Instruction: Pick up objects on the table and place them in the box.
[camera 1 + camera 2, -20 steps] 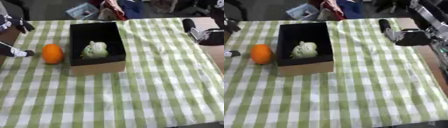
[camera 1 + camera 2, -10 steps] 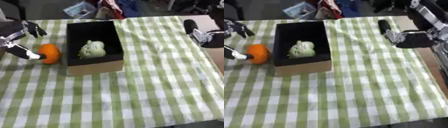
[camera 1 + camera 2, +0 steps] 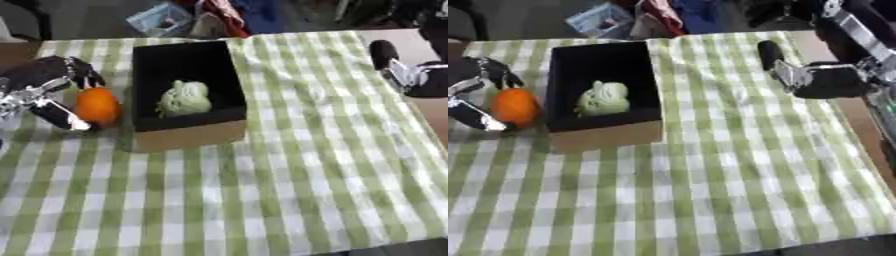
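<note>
Bench: covered in a green-and-white checked cloth [image 3: 289, 175].
Box: black inside, cardboard front [image 3: 188, 135], a pale green vegetable [image 3: 184, 98] lying in it.
Orange: an orange [image 3: 96, 106] sits just left of the box.
Left hand: left hand [image 3: 39, 92] spread around the orange, thumb and fingers not closed on it.
Right hand: right hand [image 3: 798, 75] over the bench's far right edge, holding nothing; finger pose unclear.

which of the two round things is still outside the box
The orange, on the cloth just left of the box, by the left hand. The pale green one lies inside.
</note>
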Action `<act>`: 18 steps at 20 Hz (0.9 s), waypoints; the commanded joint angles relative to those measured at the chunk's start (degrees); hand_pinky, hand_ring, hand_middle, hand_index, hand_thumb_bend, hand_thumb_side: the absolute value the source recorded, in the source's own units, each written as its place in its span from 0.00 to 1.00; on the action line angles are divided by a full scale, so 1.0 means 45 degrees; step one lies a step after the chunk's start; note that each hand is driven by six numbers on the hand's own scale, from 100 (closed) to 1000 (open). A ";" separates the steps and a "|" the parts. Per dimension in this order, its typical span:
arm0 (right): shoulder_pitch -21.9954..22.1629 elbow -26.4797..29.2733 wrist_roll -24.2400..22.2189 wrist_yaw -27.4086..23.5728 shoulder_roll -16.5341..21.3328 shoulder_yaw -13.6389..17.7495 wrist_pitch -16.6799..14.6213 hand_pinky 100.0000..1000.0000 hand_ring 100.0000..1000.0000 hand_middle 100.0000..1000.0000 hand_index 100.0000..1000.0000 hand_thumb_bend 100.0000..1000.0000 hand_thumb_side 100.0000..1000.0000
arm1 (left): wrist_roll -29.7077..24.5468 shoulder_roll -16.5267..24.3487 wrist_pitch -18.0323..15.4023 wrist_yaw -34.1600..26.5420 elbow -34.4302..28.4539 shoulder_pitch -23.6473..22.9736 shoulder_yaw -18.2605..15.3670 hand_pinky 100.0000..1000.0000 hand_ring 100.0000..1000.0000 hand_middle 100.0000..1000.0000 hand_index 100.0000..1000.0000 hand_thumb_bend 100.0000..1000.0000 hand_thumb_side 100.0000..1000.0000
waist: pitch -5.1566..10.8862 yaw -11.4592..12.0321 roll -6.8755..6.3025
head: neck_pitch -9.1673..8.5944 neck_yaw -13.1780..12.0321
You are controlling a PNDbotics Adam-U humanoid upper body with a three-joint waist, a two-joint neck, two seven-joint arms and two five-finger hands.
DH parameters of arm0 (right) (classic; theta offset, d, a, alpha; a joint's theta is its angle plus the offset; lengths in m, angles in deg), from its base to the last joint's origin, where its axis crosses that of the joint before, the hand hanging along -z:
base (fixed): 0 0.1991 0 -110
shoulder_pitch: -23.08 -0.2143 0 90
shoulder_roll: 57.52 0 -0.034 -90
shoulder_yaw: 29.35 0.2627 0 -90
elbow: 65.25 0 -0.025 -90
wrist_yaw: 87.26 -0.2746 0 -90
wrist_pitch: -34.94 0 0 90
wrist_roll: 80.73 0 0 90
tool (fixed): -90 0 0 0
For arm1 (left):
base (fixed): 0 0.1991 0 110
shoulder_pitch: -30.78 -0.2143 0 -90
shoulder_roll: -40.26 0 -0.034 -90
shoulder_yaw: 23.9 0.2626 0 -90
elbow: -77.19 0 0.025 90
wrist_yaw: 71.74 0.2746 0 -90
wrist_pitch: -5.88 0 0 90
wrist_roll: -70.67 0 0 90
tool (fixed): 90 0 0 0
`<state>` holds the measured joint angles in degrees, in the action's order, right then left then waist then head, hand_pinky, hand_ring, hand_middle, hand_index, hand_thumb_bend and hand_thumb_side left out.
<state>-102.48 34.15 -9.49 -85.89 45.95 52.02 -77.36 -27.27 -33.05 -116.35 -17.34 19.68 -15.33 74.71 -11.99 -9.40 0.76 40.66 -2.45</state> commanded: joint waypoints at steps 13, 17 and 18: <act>0.0006 0.0200 0.0053 -0.0031 0.0216 0.0131 0.0009 0.73 0.67 0.67 0.84 0.00 0.27 | 0.1968 0.0563 0.0340 0.1017 -0.0529 0.0262 -0.0275 0.38 0.18 0.19 0.37 0.49 0.08 | 0.0243 0.0021 -0.0033 | -0.0157 0.0090; 0.0065 0.0251 0.0028 -0.0061 0.0256 0.0131 -0.0014 0.73 0.67 0.67 0.84 0.00 0.28 | 0.2228 0.1050 0.0497 -0.0474 -0.1488 0.0247 -0.0396 0.35 0.15 0.15 0.32 0.42 0.03 | 0.0271 0.0034 -0.0059 | -0.0216 0.0173; 0.0084 0.0271 0.0003 -0.0072 0.0273 0.0120 -0.0025 0.73 0.67 0.67 0.84 0.00 0.28 | 0.2244 0.1162 0.0564 -0.0922 -0.1708 0.0273 -0.0407 0.35 0.15 0.15 0.32 0.41 0.02 | 0.0281 0.0026 -0.0061 | -0.0222 0.0179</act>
<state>-101.59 34.18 -9.45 -85.90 45.95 51.96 -77.31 -17.67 -30.61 -114.15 -19.29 14.16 -15.32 73.80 -11.93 -9.25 0.55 40.22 -1.82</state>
